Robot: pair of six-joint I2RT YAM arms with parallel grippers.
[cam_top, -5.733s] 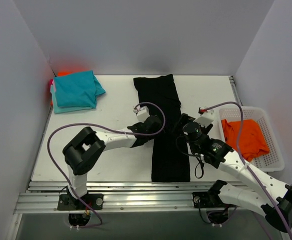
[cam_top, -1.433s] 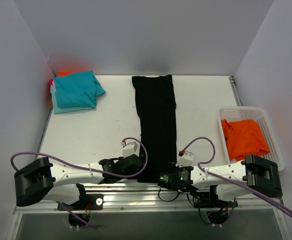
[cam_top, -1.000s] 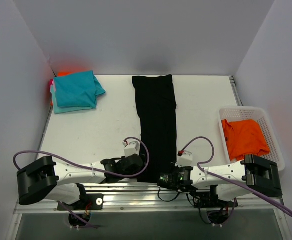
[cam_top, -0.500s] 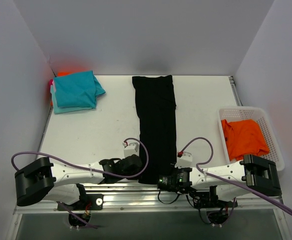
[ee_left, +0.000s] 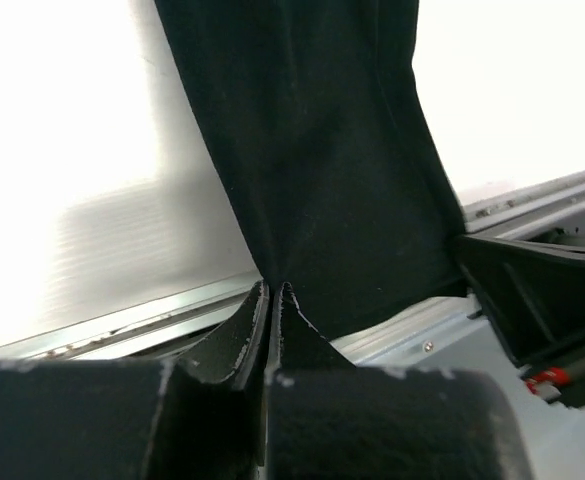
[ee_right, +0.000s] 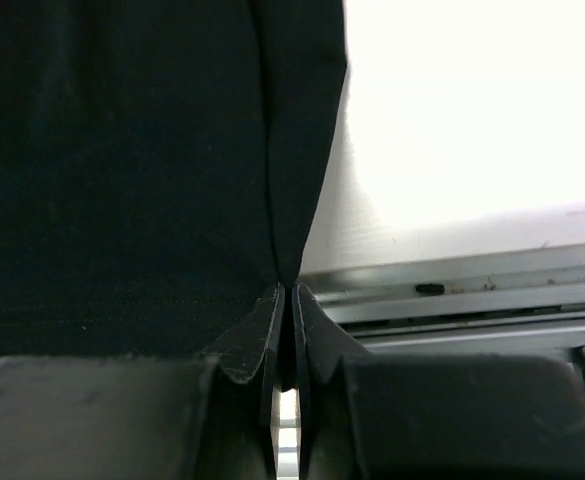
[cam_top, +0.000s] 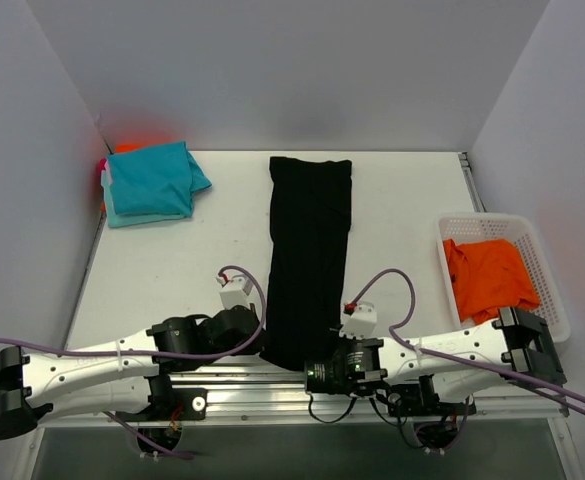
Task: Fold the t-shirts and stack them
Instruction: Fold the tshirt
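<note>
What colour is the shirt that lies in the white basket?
The shirt in the basket is bright orange; the top view shows it best.

A robot test cell in a lab: plain white walls (cam_top: pixel 272 70) box in a white table (cam_top: pixel 182 260) edged with aluminium rail (cam_top: pixel 272 392)

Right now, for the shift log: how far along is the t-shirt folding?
Done: teal t-shirts lie folded in a stack at the far left. In hand: the black t-shirt, a long strip, its near corners pinched by the left gripper and right gripper. Left: its cross folds, then the orange t-shirt in the white basket.
</note>
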